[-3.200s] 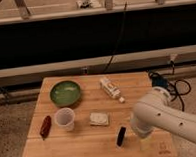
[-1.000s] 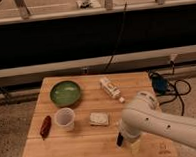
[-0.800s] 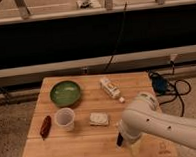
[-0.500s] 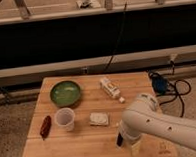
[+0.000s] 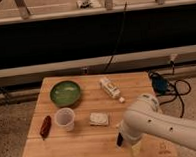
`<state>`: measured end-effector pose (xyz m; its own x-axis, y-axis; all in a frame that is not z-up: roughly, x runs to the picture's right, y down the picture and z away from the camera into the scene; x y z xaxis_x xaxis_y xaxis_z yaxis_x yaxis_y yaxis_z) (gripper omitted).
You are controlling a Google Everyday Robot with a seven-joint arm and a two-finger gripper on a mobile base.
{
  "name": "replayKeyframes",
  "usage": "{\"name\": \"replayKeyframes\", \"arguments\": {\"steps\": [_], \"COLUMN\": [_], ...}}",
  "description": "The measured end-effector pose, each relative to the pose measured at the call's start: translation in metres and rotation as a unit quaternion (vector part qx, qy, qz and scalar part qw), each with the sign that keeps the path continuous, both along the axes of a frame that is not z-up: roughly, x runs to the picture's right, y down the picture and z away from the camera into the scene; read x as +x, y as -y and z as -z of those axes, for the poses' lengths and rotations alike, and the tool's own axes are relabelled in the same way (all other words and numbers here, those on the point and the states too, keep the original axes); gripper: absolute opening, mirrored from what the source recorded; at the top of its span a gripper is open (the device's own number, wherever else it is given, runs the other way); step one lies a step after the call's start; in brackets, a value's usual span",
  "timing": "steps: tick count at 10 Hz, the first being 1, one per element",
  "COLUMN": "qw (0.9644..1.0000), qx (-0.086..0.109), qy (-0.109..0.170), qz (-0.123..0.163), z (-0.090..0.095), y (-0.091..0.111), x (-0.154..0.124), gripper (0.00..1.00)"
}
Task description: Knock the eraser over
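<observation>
The table point(image 5: 80, 146) is carrying six items, one of each kind: one green bowl point(image 5: 65, 92), one cup point(image 5: 65, 118) just in front of the bowl, one dark red object point(image 5: 45, 126) front-left of it, one white packet point(image 5: 99, 118) and one eraser point(image 5: 119, 138) front-right, and one tube point(image 5: 110, 87) to its right. One gripper point(image 5: 136, 147) is hanging just beside the eraser, on the side away from the bowl.

Wooden table point(image 5: 85, 146), green bowl point(image 5: 65, 92), cup point(image 5: 65, 118), white packet point(image 5: 99, 118), tube point(image 5: 110, 88), red object point(image 5: 45, 126), eraser point(image 5: 119, 139), tool point(image 5: 137, 147) beside eraser
</observation>
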<state>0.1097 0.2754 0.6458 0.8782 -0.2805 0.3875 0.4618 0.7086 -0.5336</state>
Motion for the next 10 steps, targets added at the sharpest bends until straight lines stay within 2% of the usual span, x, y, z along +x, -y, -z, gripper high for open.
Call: {"name": "replayKeyframes", "arguments": {"steps": [10], "qw": [0.9999], "qx": [-0.002], "qy": [0.012], "qz": [0.002], "z": [-0.002], "y": [-0.0015], "x": [-0.0023], "gripper": [0.8]}}
